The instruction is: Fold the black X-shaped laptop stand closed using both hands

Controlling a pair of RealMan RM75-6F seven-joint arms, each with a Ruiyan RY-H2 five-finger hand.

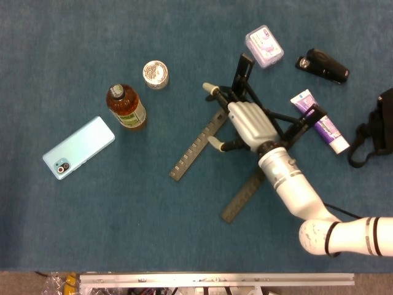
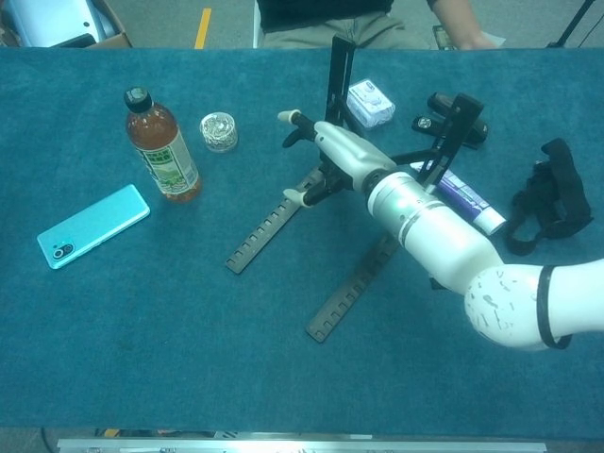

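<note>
Your right hand hovers over the laptop stand, fingers spread, gripping nothing; its toothed rails run down-left from under your palm. Left hand unseen.

Blue table: stand, bottle, phone, tube.

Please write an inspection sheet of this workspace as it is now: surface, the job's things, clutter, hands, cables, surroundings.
Surface: blue cloth table.
Job's things: black laptop stand lies spread open, its two toothed bars apart.
Clutter: phone, bottle, small jar, clear box, tube, black clip device, black strap.
Hands: right hand over the stand's crossing, fingers spread; holding nothing. Left hand not in view.
Cables: a thin black cable beside the right arm.
Surroundings: a person behind the far edge in chest view.
</note>
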